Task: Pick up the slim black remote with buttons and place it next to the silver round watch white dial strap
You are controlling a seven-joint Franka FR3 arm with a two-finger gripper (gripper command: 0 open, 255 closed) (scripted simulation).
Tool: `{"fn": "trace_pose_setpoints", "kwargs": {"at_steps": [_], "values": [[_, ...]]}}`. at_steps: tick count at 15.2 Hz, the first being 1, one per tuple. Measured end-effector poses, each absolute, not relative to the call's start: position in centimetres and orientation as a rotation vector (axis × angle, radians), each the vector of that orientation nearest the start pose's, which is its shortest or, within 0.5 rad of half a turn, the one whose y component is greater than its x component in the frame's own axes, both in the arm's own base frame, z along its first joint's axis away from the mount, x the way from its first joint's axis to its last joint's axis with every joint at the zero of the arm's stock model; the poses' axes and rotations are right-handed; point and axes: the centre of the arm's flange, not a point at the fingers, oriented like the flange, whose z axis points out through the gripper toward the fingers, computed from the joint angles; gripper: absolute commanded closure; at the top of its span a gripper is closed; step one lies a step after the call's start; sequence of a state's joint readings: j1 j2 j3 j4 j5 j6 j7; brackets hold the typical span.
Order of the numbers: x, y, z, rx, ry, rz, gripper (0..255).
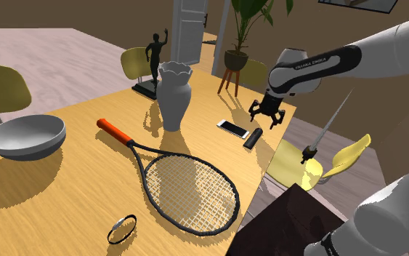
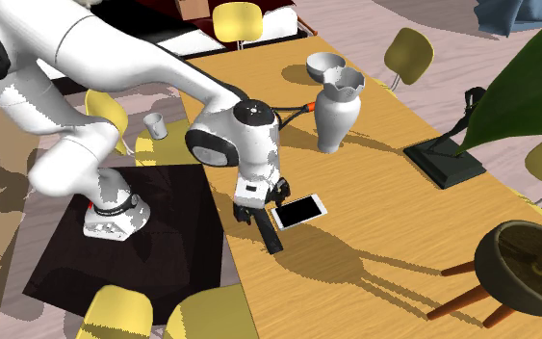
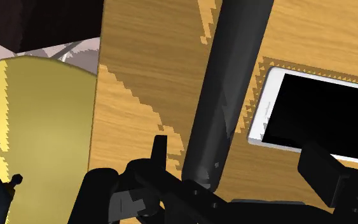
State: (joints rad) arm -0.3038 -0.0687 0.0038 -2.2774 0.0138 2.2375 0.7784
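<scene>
The slim black remote point(image 1: 253, 138) lies on the wooden table point(image 1: 72, 196) near its edge, beside a white phone point(image 1: 233, 129). My gripper point(image 1: 266, 116) hovers just above the remote, open. In the wrist view the remote point(image 3: 225, 89) runs lengthwise between my two fingers, closer to one fingertip point(image 3: 159, 151), and neither finger touches it. From the second exterior view the gripper point(image 2: 257, 204) sits over the remote point(image 2: 269, 231). The watch point(image 1: 122, 229), a small round case on a dark strap, lies far off near the table's front edge in the shoulder view.
A tennis racket point(image 1: 188, 189) stretches between the remote and the watch. A white vase point(image 1: 174, 94), a dark statuette point(image 1: 152, 62) and a grey bowl point(image 1: 25, 136) stand further back. A yellow chair point(image 1: 304, 164) is past the table edge by the remote.
</scene>
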Motion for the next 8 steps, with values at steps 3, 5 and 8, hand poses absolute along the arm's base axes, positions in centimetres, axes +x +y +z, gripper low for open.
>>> {"fn": "trace_pose_setpoints", "kwargs": {"at_steps": [3, 5, 8], "values": [[49.7, -17.6, 35.9, -2.567, 1.759, -0.032, 0], [49.9, -18.1, 34.7, -2.545, 1.788, -0.031, 0], [50.1, -18.0, 33.2, -2.538, 1.796, -0.031, 0]]}}
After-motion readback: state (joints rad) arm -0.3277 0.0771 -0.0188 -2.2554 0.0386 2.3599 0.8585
